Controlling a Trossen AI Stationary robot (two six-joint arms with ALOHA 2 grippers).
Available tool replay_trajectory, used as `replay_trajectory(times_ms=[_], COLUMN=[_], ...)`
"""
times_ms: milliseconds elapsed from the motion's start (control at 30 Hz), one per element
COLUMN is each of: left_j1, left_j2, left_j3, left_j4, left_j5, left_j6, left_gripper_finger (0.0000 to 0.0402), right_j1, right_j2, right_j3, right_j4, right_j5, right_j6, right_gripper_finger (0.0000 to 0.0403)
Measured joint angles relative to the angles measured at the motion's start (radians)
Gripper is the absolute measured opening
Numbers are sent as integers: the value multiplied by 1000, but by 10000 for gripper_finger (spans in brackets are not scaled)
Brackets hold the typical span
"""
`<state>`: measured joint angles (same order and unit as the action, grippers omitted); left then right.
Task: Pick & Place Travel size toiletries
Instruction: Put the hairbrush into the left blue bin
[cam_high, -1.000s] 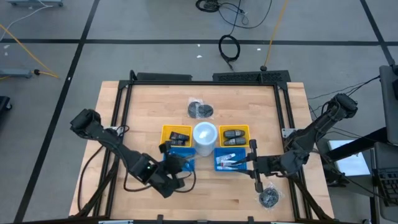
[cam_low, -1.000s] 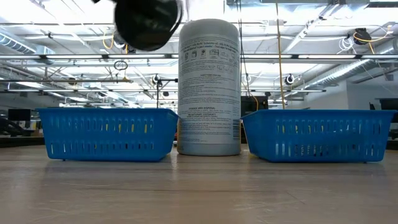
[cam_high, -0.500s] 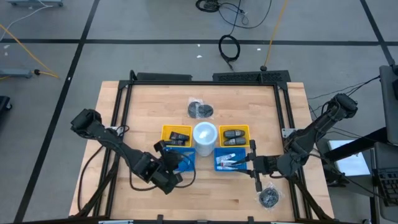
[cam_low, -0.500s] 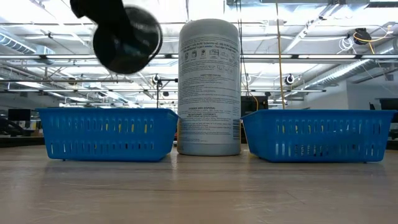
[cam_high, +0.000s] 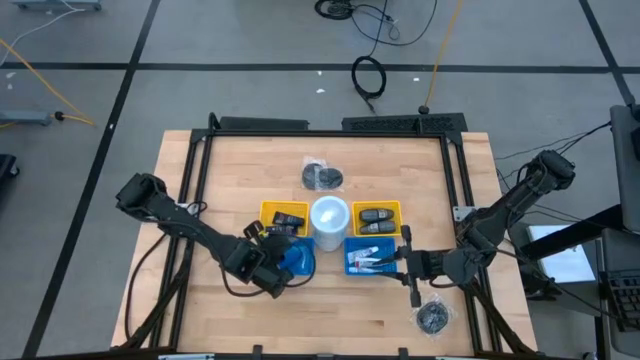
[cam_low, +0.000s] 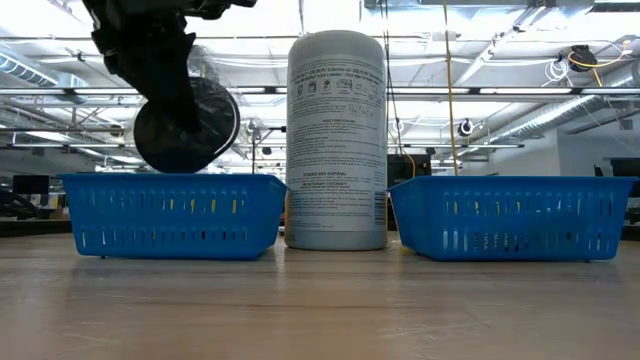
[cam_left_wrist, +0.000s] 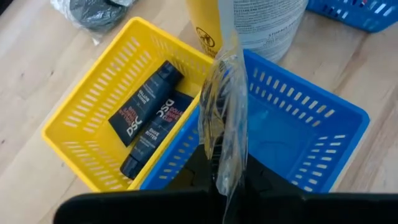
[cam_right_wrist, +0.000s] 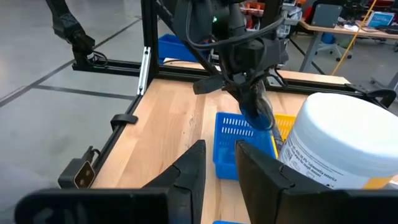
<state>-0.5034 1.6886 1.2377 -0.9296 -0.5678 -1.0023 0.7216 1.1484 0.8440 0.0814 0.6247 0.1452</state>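
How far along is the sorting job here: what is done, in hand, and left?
Done: small tubes lie in the right blue basket. In hand: the left gripper holds a clear bag above the left blue basket. Left: probably dropping it in; another bag lies on the table near the right gripper.

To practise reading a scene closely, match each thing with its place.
Things:
1. white canister
2. clear bag
3. dark tubes
4. travel size toiletries

Places:
A. in the left yellow basket
B. in the right blue basket
C. held by the left hand above the left blue basket
D. standing between the baskets

Pairs: 1-D, 2-C, 3-A, 4-B
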Motion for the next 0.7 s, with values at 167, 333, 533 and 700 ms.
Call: replay_trajectory(times_ms=[167, 333, 533, 700], left_j1=[0, 0, 0, 0], left_j2=[0, 0, 0, 0], left_j3=[0, 0, 0, 0], left_j4=[-1, 0, 0, 0], left_j5=[2, 2, 2, 11], left_j6=[35, 39, 39, 51], left_gripper_finger=[28, 55, 60, 62], right_j1=[0, 0, 0, 0], right_j2=[0, 0, 0, 0], right_j3=[0, 0, 0, 0], right_j4=[-12, -12, -12, -12], right_j5=[0, 0, 0, 0], right_j6=[0, 0, 0, 0], right_gripper_finger=[77, 79, 78, 79])
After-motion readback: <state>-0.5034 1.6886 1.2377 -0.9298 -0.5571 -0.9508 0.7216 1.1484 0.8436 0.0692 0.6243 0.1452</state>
